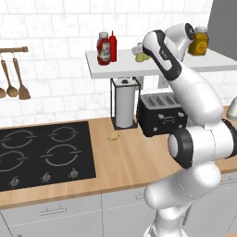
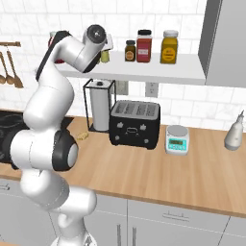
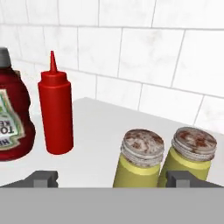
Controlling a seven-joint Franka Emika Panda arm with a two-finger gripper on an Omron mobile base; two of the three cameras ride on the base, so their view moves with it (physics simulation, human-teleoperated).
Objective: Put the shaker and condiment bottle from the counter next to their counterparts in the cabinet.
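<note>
On the white cabinet shelf (image 3: 105,118) my gripper (image 3: 113,178) stands open, its fingers apart on either side of the yellow shaker (image 3: 139,159) with a grey cap. A near-identical shaker counterpart (image 3: 191,153) stands touching it on the right, just behind one fingertip (image 3: 183,178). Left of them are the slim all-red squeeze bottle (image 3: 55,116) and the squat red condiment bottle (image 3: 11,120) with a label. In the left base view the condiment bottle (image 1: 103,48) and squeeze bottle (image 1: 113,46) stand together at the left end of the shelf (image 1: 185,67); my arm hides most of the shakers (image 1: 140,53).
Three jars (image 2: 144,45) stand further right on the shelf (image 2: 158,72), beside a grey tall unit (image 2: 226,38). Below are a paper towel holder (image 1: 125,104), a black toaster (image 1: 162,113), a scale (image 2: 177,139) and a stove (image 1: 46,152) on the wooden counter.
</note>
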